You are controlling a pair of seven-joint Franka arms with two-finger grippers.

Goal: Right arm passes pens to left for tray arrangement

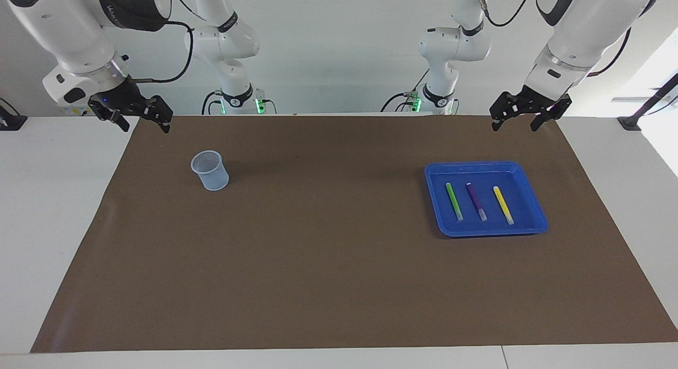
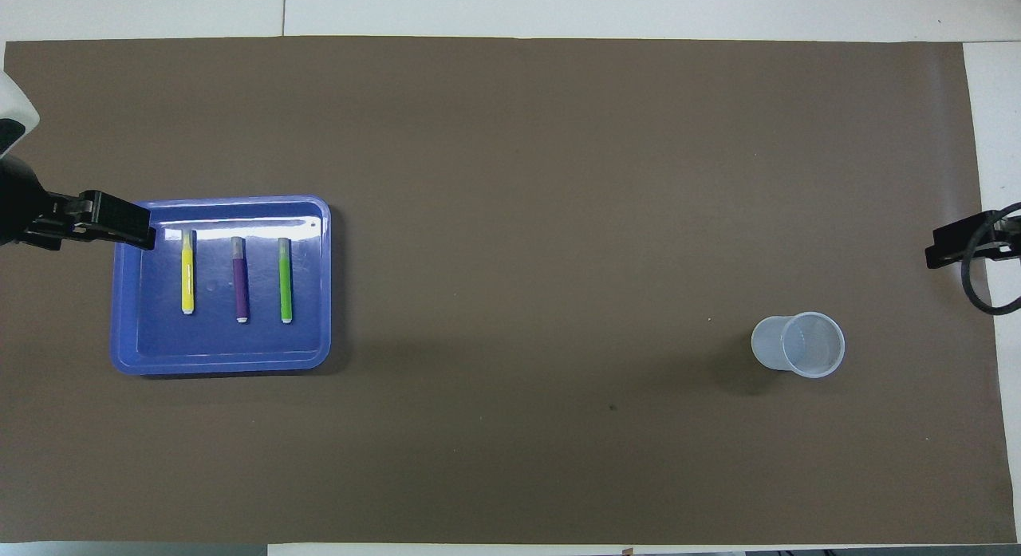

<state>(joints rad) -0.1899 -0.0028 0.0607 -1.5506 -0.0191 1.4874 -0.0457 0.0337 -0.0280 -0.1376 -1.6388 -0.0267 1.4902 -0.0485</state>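
Lying side by side in the blue tray, near the left arm's end of the brown mat, the green pen, purple pen and yellow pen look fully arranged (nothing remains to hand over, I judge). Both grippers hang empty with jaws spread: the left gripper above the mat's robot-side edge, the right gripper above its corner, near the clear cup. Next, I judge, only parking remains.

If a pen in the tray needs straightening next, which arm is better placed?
Left, probably: the left gripper hangs open near the blue tray; the right gripper hangs near the cup.
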